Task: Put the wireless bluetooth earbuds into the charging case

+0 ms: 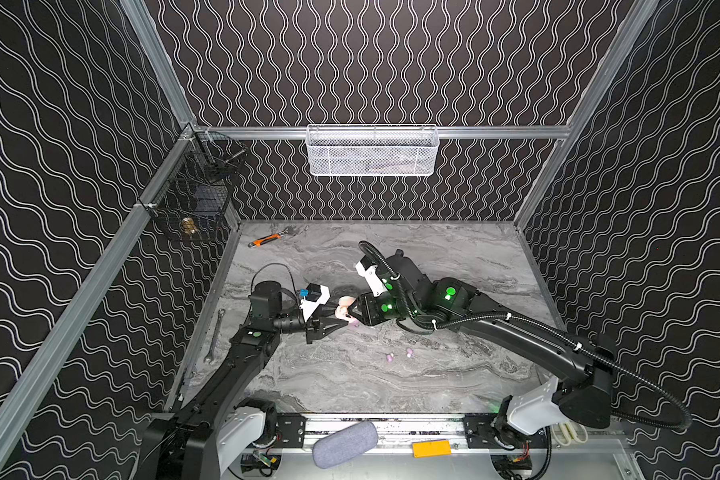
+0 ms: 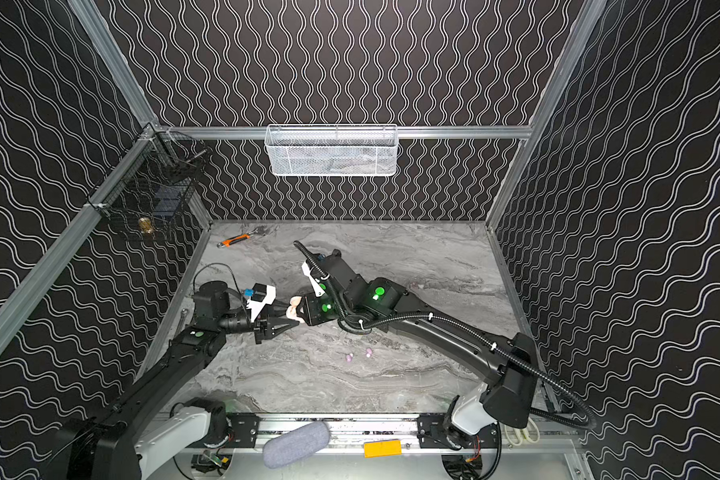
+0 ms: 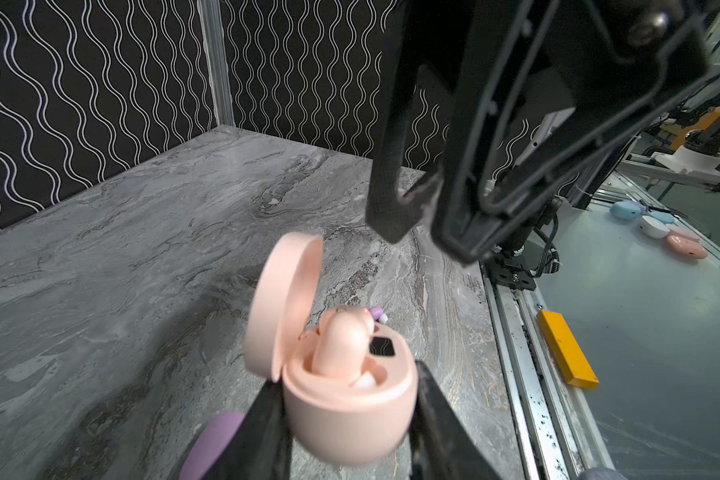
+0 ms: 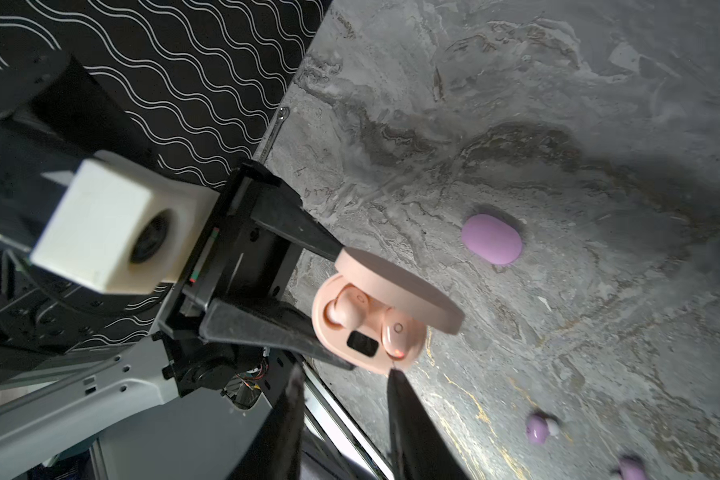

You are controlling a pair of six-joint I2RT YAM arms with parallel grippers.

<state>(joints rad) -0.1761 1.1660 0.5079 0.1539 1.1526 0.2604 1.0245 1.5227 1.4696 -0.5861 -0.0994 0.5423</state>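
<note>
1. The left claw is clamped on the base of the peach charging case, holding it off the marble table with its lid open.
2. Two peach earbuds sit in the case's wells. One of them, blurred in the left wrist view, seems to stand proud.
3. The right claw hovers just beside the case's rim, fingers apart and holding nothing.
4. A closed lilac case lies on the table nearby.
5. Farther right, two lilac earbuds lie loose, near each other.
</note>
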